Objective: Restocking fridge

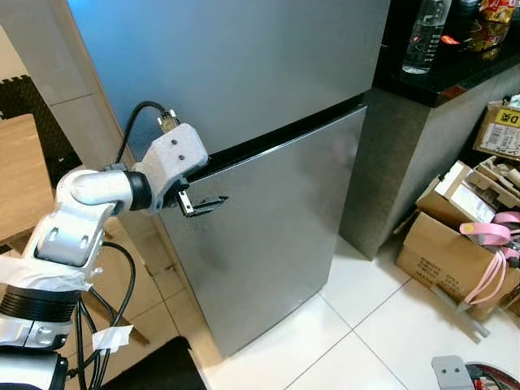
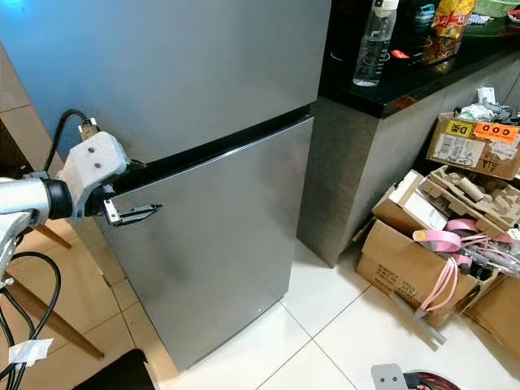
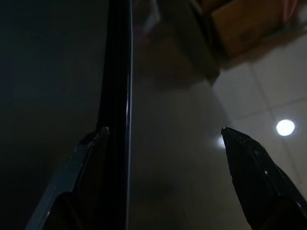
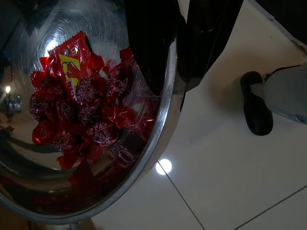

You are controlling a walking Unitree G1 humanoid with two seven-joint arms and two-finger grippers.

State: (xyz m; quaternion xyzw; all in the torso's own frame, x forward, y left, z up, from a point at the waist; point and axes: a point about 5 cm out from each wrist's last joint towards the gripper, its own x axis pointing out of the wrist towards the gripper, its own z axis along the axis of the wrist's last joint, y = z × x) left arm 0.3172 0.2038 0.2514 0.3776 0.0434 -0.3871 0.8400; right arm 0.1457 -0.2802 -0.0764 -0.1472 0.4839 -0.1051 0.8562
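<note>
A: Where's the left gripper (image 1: 213, 202)?
B: At the fridge (image 1: 268, 219), spread wide just below the door seam (image 1: 284, 134), holding nothing.
A: The right?
B: Clamped on a bowl's (image 4: 165, 120) rim; red sweets (image 4: 81, 115) inside.
A: Risk?
B: Fingers skidding off the smooth door; the bowl tipping.

clear water bottle (image 1: 426, 34) on black counter (image 1: 455, 75), open cardboard boxes (image 1: 452, 252), pink straps (image 1: 492, 244), white tiled floor (image 1: 366, 333)
</note>
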